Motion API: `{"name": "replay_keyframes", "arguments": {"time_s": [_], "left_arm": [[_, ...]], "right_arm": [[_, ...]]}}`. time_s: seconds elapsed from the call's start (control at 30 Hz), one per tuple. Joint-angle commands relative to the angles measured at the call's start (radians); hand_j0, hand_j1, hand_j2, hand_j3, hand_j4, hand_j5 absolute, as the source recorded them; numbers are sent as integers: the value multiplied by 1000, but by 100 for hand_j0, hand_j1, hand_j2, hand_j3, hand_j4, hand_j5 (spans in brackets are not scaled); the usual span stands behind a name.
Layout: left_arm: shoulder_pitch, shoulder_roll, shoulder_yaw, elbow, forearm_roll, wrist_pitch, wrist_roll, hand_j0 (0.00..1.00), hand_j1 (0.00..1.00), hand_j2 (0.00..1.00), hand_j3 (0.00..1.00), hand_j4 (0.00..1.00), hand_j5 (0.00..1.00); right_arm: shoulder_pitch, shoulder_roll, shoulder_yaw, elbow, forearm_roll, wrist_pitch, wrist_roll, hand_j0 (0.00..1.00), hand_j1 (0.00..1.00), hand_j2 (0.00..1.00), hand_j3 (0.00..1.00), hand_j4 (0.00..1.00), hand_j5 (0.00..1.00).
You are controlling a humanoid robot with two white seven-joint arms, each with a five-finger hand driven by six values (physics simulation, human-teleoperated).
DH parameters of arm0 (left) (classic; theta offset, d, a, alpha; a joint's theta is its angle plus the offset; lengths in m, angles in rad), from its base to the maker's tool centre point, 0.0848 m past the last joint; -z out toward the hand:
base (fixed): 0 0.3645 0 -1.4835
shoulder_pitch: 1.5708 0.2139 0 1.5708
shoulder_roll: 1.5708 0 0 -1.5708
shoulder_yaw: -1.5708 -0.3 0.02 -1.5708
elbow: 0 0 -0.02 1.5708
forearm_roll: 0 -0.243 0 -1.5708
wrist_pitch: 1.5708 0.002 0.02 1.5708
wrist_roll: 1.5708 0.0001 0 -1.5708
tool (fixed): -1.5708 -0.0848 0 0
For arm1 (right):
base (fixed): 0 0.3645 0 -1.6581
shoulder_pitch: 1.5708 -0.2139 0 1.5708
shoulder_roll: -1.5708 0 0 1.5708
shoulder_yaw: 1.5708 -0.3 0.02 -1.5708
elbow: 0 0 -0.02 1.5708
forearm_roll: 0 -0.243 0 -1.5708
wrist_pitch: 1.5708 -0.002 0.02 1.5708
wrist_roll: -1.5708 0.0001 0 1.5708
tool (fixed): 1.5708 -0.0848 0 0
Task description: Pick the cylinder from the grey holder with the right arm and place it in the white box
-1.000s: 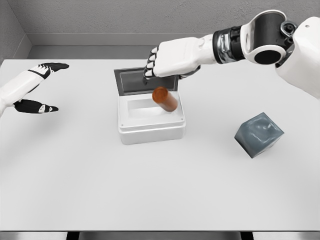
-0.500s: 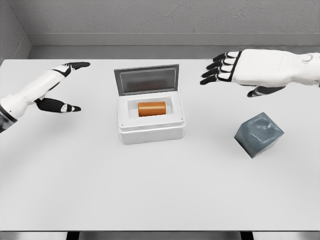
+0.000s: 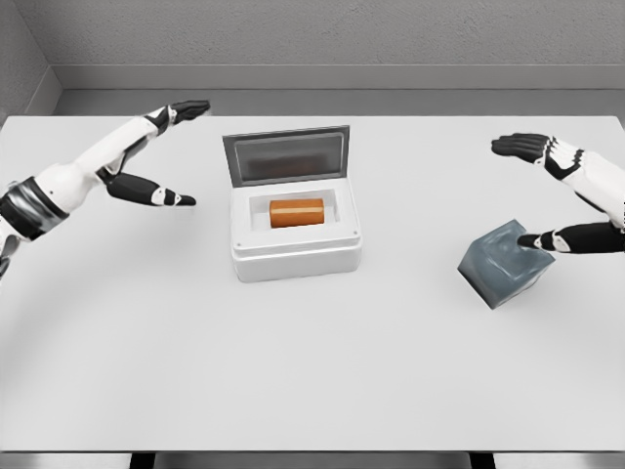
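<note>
An orange cylinder (image 3: 296,212) lies on its side inside the white box (image 3: 296,256), whose grey lid (image 3: 286,156) stands open at the back. The grey holder (image 3: 505,262) sits tilted on the table to the right, with nothing in it. My right hand (image 3: 539,192) is open just above and right of the holder, fingers spread, holding nothing. My left hand (image 3: 181,151) is open to the left of the box, fingers stretched toward the lid, not touching it.
The white table (image 3: 293,371) runs to a grey back wall. Its front edge shows at the bottom of the view.
The cylinder dropped from the right hand into the box and lies flat. The right hand pulled back to the right, above the holder. The left hand moved right toward the box.
</note>
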Motion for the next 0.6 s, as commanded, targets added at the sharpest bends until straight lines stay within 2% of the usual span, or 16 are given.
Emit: {"name": "replay_keyframes", "arguments": {"time_s": [0.0, 0.17, 0.57], "left_arm": [[-2, -25, 0, 24, 17, 23, -2, 100, 100, 100, 100, 100, 100], [-29, -85, -2, 70, 17, 25, -2, 100, 100, 100, 100, 100, 100], [-11, -113, -25, 27, 11, 20, -4, 100, 100, 100, 100, 100, 100]], "right_arm": [[-2, 43, -18, -1, -5, 3, -1, 100, 100, 100, 100, 100, 100], [2, 54, -18, -1, -5, 3, -1, 100, 100, 100, 100, 100, 100], [3, 54, -15, 3, -2, 3, -1, 100, 100, 100, 100, 100, 100]]}}
